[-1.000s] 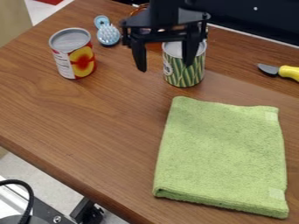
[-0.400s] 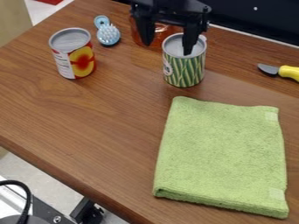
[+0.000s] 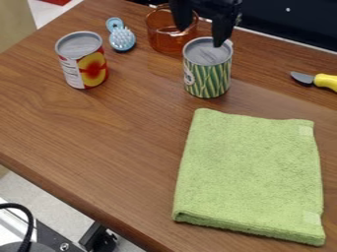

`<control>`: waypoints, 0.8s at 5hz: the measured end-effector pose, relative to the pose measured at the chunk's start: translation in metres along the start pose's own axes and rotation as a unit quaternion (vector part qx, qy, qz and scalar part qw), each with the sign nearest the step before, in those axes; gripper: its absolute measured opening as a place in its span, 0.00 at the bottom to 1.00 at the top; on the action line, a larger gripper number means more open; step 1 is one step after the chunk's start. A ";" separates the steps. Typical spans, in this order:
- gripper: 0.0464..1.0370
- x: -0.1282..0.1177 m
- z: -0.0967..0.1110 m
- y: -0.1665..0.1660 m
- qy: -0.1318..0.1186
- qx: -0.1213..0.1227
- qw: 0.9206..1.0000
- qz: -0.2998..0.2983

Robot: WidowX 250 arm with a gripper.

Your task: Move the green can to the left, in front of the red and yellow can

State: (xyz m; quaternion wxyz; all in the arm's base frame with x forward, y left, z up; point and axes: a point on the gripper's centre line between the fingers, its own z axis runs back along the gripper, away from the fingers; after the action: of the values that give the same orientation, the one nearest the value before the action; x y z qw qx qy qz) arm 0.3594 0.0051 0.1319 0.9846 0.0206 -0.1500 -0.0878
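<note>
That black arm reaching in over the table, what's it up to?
The black two-finger gripper hangs open with nothing in its grasp, near the tin can with a green-patterned label and the amber see-through container. A red-and-yellow labelled can stands apart, and a folded light-green cloth lies flat on the brown wooden table.
</note>
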 end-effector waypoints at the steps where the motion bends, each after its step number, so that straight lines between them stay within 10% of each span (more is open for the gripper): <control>1: 0.96 0.011 0.001 0.000 -0.038 -0.020 0.999 -0.012; 4: 0.96 0.052 -0.034 -0.011 -0.064 -0.039 0.997 -0.014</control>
State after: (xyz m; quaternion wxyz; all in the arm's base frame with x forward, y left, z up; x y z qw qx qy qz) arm 0.4171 -0.0148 0.1137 0.9717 -0.0212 -0.2087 -0.1088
